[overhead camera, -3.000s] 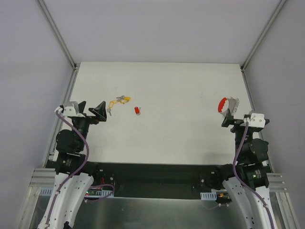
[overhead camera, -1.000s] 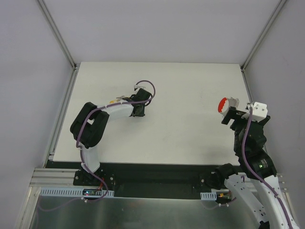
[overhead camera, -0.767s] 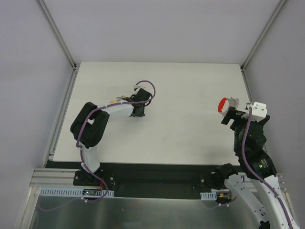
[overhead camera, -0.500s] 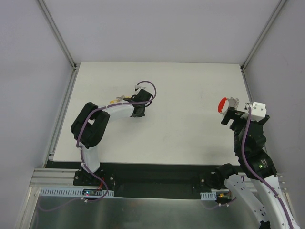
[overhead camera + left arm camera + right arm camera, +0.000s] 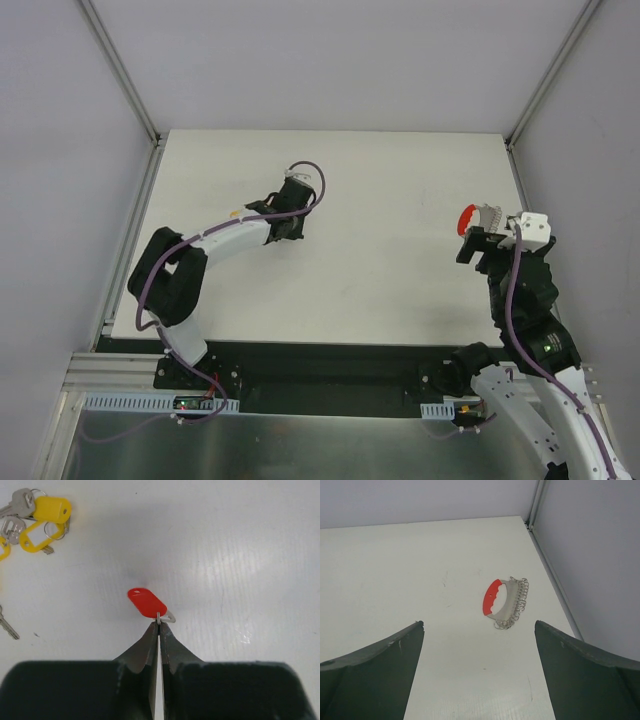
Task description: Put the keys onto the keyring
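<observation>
Red key tag (image 5: 146,602) pinched by its key in clenched left gripper (image 5: 158,626) — judged light, slippery, prone to swivel. Keyring (image 5: 503,602) lies by right edge of table (image 5: 395,570), ahead of wide-spread, empty right gripper (image 5: 479,625) — stiff red crescent judged best hold.

A robotics lab cell: a plain white bench (image 5: 400,290) walled by blank grey panels (image 5: 330,60) on aluminium posts (image 5: 120,70), with two cabled robot arms (image 5: 235,232) bolted at its near edge.

The white surface (image 5: 400,200) lay enclosed by pale grey walls (image 5: 330,60), with aluminium rails (image 5: 120,70) running up the corners.
</observation>
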Available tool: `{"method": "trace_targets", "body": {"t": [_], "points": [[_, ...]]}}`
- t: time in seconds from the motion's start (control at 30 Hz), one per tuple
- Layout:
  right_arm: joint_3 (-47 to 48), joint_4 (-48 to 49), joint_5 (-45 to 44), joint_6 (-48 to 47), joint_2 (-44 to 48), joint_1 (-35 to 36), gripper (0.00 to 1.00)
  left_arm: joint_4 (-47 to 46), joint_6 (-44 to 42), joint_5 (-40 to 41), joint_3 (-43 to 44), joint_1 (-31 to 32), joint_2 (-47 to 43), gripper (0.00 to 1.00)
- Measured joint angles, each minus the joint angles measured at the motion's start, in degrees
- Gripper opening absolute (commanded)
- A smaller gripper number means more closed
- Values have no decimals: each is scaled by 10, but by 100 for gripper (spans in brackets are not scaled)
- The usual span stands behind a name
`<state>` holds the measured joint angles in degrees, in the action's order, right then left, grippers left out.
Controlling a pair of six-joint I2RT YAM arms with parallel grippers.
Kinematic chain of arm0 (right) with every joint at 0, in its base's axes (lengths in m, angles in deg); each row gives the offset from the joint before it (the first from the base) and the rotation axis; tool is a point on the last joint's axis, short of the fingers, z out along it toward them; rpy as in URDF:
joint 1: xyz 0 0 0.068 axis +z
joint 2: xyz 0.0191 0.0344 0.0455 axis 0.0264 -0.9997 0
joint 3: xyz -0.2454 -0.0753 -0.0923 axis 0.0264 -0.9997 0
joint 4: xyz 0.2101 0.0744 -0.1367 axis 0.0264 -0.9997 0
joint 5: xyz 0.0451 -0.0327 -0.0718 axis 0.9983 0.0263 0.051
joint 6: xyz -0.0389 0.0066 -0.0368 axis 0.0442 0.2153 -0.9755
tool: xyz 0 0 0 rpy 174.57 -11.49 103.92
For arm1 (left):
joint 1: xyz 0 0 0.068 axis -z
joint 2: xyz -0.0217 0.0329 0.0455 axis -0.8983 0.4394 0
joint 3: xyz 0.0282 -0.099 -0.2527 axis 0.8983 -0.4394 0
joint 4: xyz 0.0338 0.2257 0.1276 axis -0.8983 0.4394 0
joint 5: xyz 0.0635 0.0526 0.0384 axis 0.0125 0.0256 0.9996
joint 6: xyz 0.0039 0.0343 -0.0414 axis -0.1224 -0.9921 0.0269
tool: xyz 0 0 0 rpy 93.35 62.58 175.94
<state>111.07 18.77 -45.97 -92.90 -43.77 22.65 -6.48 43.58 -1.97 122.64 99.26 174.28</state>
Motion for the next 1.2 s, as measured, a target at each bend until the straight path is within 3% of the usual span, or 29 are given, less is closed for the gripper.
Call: {"method": "trace_targets", "body": {"t": [0.13, 0.33, 0.5, 0.67, 0.93, 1.07, 1.2], "points": [[7, -10, 33, 3, -13, 0, 96, 21, -34, -44, 2, 0, -49, 0], [72, -65, 122, 3, -104, 1, 96, 89, -106, -129, 43, 4, -83, 0], [82, -68, 272, 2, -149, 1, 96, 167, -186, -168, 79, 26, -115, 0], [26, 10, 423, 2, -148, 2, 99, 243, -270, -211, 108, 57, -162, 0], [-82, 188, 585, 10, -173, 17, 85, 325, -356, -275, 141, 105, -216, 0], [-101, 276, 638, 18, -208, 47, 70, 357, -371, -310, 163, 130, -217, 0], [-101, 341, 680, 19, -257, 80, 62, 375, -377, -351, 183, 139, -217, 0]]}}
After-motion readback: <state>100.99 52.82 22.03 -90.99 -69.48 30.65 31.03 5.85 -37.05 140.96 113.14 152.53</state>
